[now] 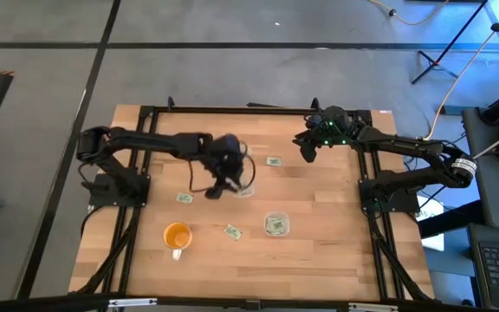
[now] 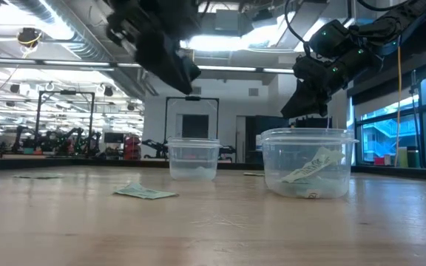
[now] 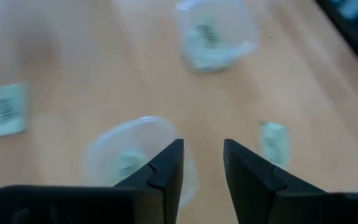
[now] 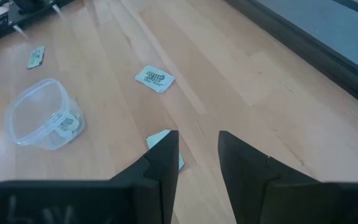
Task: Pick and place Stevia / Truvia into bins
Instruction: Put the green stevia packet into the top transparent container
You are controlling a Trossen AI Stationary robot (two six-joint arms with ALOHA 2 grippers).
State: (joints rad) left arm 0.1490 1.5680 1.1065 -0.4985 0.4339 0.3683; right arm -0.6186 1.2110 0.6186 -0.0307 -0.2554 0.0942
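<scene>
Your desk (image 1: 336, 269) is the wooden top carrying everything; take the clear cup near its middle (image 1: 276, 224) as the landmark. That cup holds at least one packet, seen leaning inside it in the low view.

Your left arm (image 1: 145, 143) reaches in from the left edge, and its left hand (image 1: 223, 184) hangs over the second clear cup (image 1: 244, 185), which stands up and to the left of the landmark cup, nearer the far edge. The fingers (image 3: 166, 171) stand apart with nothing between them, and that cup shows something pale inside.

Your right arm (image 1: 414, 156) comes from the right edge; the right hand (image 1: 307, 149) is raised near the far edge, well beyond the landmark cup, fingers (image 4: 160, 162) parted and empty.

The orange cup (image 1: 177, 236) sits well left of the landmark cup, nearer the front edge.

Loose packets lie flat on the desk: one (image 1: 233, 231) just left of the landmark cup, one (image 1: 184, 198) farther left, one (image 1: 274, 161) beyond it towards the far edge.
</scene>
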